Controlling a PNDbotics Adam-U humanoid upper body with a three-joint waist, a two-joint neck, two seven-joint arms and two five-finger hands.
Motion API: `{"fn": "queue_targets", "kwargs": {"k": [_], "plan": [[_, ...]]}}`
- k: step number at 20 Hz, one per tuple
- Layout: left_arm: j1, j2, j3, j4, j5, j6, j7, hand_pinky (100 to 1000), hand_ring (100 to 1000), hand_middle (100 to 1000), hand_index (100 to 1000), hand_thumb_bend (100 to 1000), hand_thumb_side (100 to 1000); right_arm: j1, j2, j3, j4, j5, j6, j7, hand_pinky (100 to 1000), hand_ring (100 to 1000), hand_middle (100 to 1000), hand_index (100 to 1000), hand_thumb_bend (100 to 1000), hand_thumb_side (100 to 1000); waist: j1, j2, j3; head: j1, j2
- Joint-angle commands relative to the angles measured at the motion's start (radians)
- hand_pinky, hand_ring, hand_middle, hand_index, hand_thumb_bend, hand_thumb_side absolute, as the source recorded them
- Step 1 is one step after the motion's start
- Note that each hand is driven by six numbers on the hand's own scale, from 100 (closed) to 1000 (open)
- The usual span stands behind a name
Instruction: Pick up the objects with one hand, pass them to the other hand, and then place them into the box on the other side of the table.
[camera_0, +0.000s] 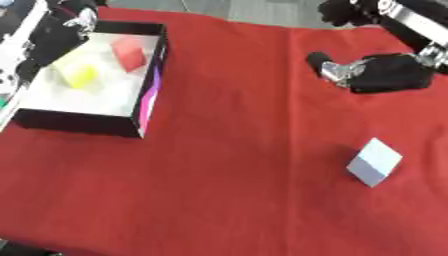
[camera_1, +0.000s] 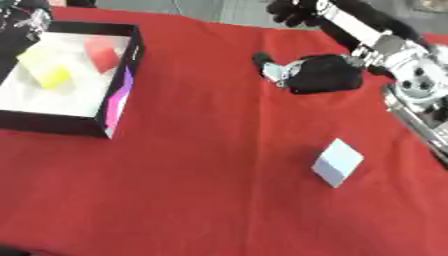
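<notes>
The bench (camera_0: 236, 190) is the largest thing here, covered edge to edge by a red cloth with a soft, matte, felt-like nap and a faint crease running down its middle.

Next in size is the box (camera_0: 83, 123) at the far left: a shallow rectangular tray with thin black walls, a pale smooth floor and a pink-purple stripe on its right outer wall. Inside it lie two blocks, apart from each other. The red block (camera_0: 129, 53) sits toward the far right corner, and the yellow block (camera_0: 77, 75) lies left of it, nearer the middle.

The right hand (camera_1: 317, 73) hovers over the cloth at the far right, black and bulky with silver metal at the fingers; its fingers are wide open, clasping nothing.

The left hand (camera_0: 77, 19) shows only as a dark and silver shape at the box's far left corner; whether its fingers are apart or together I cannot tell.

Smallest is the white cube (camera_0: 374, 161), smooth-faced and sharp-edged, resting tilted corner-on upon the cloth at the near right, well apart from the right hand.
</notes>
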Motion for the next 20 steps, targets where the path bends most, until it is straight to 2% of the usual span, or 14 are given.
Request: {"fn": "queue_targets", "kwargs": {"k": [1,5,10,15,16,17,18,20], "plan": [[-0.004,0.053,0.0,-0.009,0.053,-0.01,0.024,802,748,691,782,100,833,-0.017,-0.095,0.0,-0.055,-0.015,0.033,0.052,925,881,822,898,398,402,-0.012,-0.03,-0.003,0.002,-0.002],[0.001,0.071,-0.02,0.001,0.116,-0.017,0.038,804,752,694,782,100,837,0.005,-0.163,-0.002,-0.06,-0.008,0.091,0.115,922,885,818,902,413,456,-0.011,-0.03,-0.008,0.003,0.002],[0.005,0.096,-0.04,0.009,0.194,-0.024,0.061,805,754,695,781,100,836,0.005,-0.202,0.002,-0.061,0.019,0.169,0.193,915,881,808,900,416,518,-0.009,-0.032,-0.016,0.001,0.01],[0.011,0.112,-0.049,0.009,0.273,-0.031,0.093,804,754,693,779,100,835,-0.01,-0.199,0.007,-0.062,0.043,0.248,0.268,910,875,800,897,378,565,-0.009,-0.034,-0.026,-0.002,0.017],[0.012,0.115,-0.051,0.008,0.288,-0.032,0.1,804,753,692,779,100,837,-0.011,-0.197,0.01,-0.062,0.046,0.263,0.278,908,873,797,895,370,581,-0.01,-0.034,-0.028,-0.004,0.019],[0.013,0.118,-0.052,0.008,0.303,-0.033,0.106,804,753,692,779,100,838,-0.009,-0.197,0.013,-0.062,0.048,0.278,0.285,907,873,795,895,372,559,-0.011,-0.035,-0.03,-0.007,0.021],[0.013,0.12,-0.053,0.007,0.315,-0.034,0.111,804,753,691,779,100,838,-0.006,-0.196,0.017,-0.062,0.049,0.293,0.289,908,873,796,896,372,594,-0.012,-0.035,-0.031,-0.01,0.023],[0.014,0.121,-0.055,0.006,0.331,-0.034,0.121,804,752,690,778,100,836,0.001,-0.192,0.023,-0.062,0.05,0.325,0.292,901,866,787,892,374,579,-0.015,-0.035,-0.033,-0.018,0.028]]}}
